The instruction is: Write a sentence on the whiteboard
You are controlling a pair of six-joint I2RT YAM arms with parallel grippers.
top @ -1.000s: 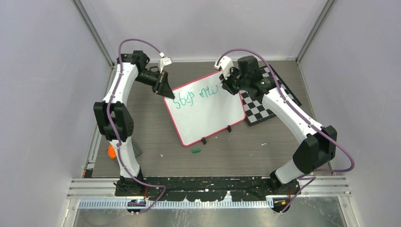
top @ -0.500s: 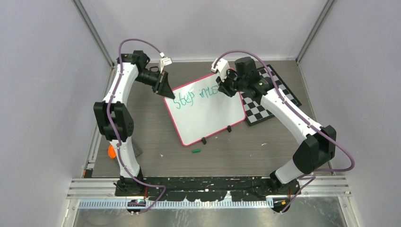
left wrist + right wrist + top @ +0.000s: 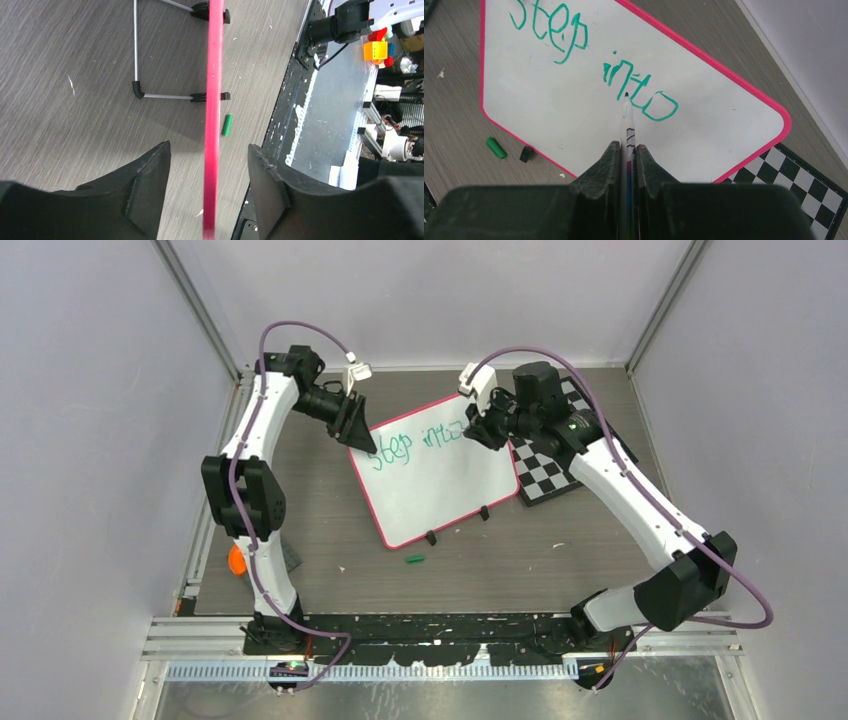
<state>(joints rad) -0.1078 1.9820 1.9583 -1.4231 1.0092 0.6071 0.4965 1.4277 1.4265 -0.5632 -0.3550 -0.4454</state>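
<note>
Two wrist views: left end effector [image 3: 209,146] apart astride whiteboard [image 3: 215,60], right end effector [image 3: 626,147] clamping marker [image 3: 626,117].

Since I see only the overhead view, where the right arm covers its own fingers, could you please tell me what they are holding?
Observer: The right fingers are shut on a marker. Its tip is by the "t" of "into" on the board. I cannot tell whether it touches.
Operator: Thank you. Is the left arm gripping the board?
Observer: No. The board's red edge runs between the left fingers, with a gap on each side.
</note>
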